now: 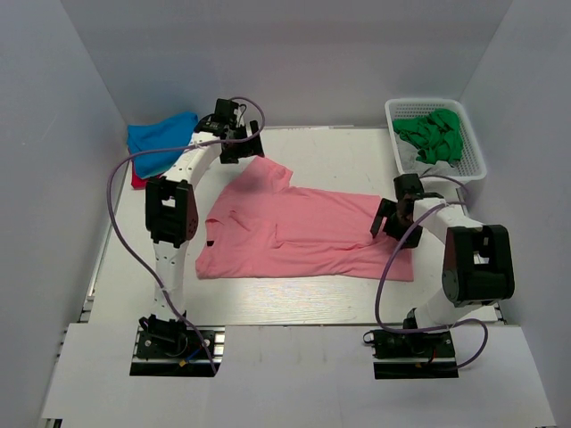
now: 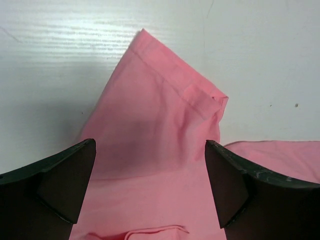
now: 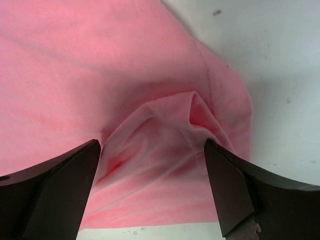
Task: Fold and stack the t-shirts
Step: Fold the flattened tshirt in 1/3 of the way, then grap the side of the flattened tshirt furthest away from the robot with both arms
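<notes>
A salmon-pink t-shirt (image 1: pixel 303 236) lies spread out on the white table (image 1: pixel 339 156), its collar to the left and its hem to the right. My left gripper (image 1: pixel 239 147) is open above the far sleeve (image 2: pixel 160 100), with one black finger (image 2: pixel 65 185) on each side of the cloth and nothing held. My right gripper (image 1: pixel 388 221) is open over the hem end, where a rumpled fold (image 3: pixel 165 130) bulges up between its fingers (image 3: pixel 235 185). A bright blue t-shirt (image 1: pixel 161 134) lies bunched at the far left over a red one (image 1: pixel 136 181).
A white mesh basket (image 1: pixel 424 102) holding green cloth (image 1: pixel 433 134) stands at the far right corner. Grey walls close in the table on three sides. Purple cables loop from both arms.
</notes>
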Robot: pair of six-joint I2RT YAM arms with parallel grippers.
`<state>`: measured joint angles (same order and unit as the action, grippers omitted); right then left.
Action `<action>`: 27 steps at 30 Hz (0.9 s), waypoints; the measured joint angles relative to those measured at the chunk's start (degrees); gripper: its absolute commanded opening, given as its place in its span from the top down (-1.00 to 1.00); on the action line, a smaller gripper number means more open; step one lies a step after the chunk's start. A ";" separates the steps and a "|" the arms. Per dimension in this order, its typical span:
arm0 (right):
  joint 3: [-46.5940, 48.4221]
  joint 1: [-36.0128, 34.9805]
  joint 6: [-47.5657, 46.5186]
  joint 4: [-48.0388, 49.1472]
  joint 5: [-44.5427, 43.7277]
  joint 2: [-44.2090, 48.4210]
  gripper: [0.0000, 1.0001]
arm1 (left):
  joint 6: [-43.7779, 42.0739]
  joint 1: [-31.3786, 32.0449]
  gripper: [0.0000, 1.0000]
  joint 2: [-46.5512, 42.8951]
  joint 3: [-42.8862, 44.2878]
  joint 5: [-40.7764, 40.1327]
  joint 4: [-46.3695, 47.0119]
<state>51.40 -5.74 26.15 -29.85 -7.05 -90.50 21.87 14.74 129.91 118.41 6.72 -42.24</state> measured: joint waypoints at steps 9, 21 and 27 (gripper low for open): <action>9.44 -0.79 -10.71 0.74 6.56 0.02 -0.81 | -1.68 -0.07 -1.00 7.34 7.13 -0.20 6.78; 24.76 -1.75 -15.19 1.16 11.41 -5.90 -0.81 | -4.61 1.66 -1.00 20.85 16.26 -6.60 15.96; 26.99 -1.79 -15.17 -0.31 12.46 -9.75 -0.81 | -8.17 4.37 -0.78 21.18 15.56 -14.60 17.16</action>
<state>78.39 -7.53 10.98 -30.15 5.41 -100.25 13.69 19.11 151.09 133.97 -7.88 -25.08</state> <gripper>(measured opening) 0.903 0.958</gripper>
